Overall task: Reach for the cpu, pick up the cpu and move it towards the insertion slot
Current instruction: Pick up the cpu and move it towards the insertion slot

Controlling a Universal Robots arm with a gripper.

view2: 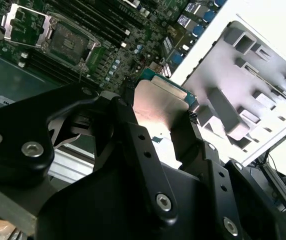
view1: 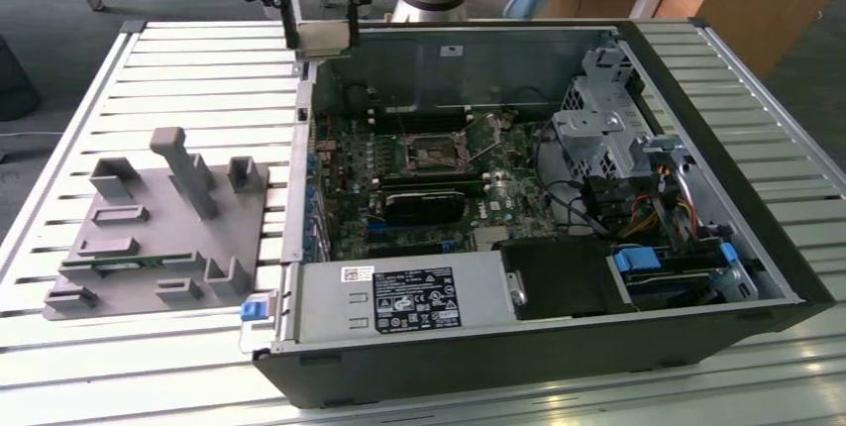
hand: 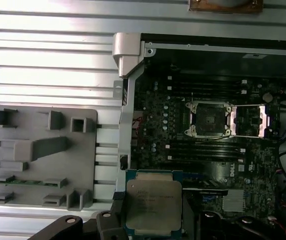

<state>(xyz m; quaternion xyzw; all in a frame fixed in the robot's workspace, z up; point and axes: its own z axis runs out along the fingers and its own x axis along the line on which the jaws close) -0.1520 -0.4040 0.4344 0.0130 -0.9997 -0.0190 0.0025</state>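
One small flat square cpu with a shiny silver top sits clamped between the two black fingers of the black gripper. In the exterior view, the gripper hangs high over the back left corner of the open black computer case, fingers pointing down. Both wrist views show the square dark insertion slot with its silvery frame open on the green board, well apart from the cpu. A grey plastic holder tray lies beside the case on the ribbed metal surface.
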